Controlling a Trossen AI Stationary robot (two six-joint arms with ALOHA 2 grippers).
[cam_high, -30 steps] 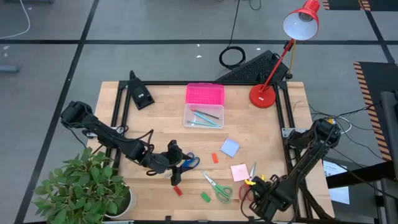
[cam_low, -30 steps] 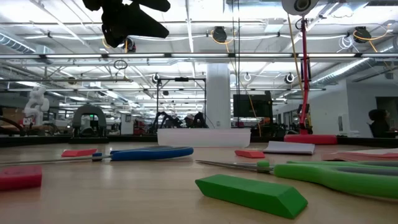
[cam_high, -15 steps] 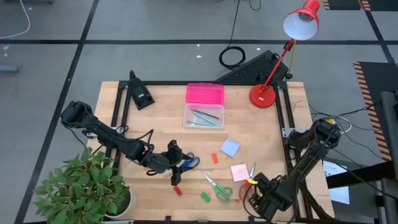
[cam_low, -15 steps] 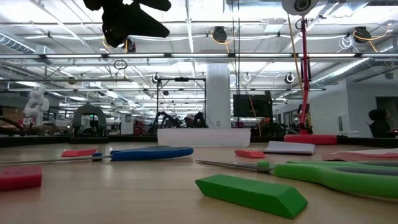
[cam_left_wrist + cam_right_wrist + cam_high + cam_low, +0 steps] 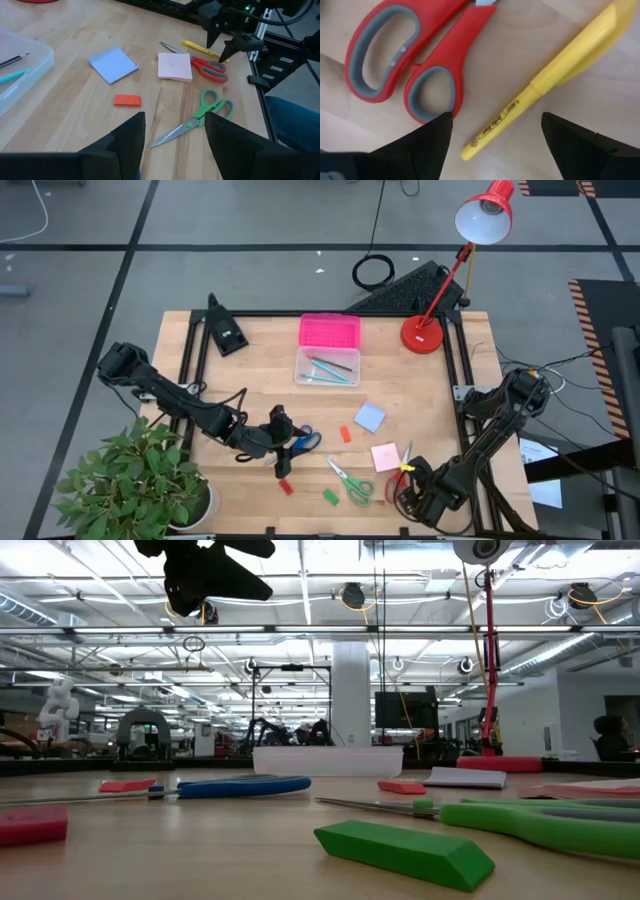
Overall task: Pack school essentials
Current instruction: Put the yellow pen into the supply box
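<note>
My left gripper (image 5: 283, 452) hangs open above the table, next to the blue-handled scissors (image 5: 305, 442); in the low view it shows high up (image 5: 205, 575). My right gripper (image 5: 495, 125) stands open over a yellow highlighter (image 5: 545, 85) and the red scissors' handles (image 5: 415, 60), near the table's right front corner (image 5: 410, 478). Lying flat on the wood are the green scissors (image 5: 200, 117), a blue notepad (image 5: 114, 64), a pink notepad (image 5: 175, 66), a red eraser (image 5: 127, 100) and a green eraser (image 5: 400, 850).
A clear box (image 5: 327, 367) holding pencils sits mid-table at the back, its pink lid (image 5: 329, 331) behind it. The red desk lamp (image 5: 424, 332) stands at the far right. Another red eraser (image 5: 286, 486) lies near the front edge, and a potted plant (image 5: 135, 480) is off the front left corner.
My right gripper has come down toward the table, over the red scissors and the highlighter. The highlighter has shifted a little; nothing else on the table has moved.
</note>
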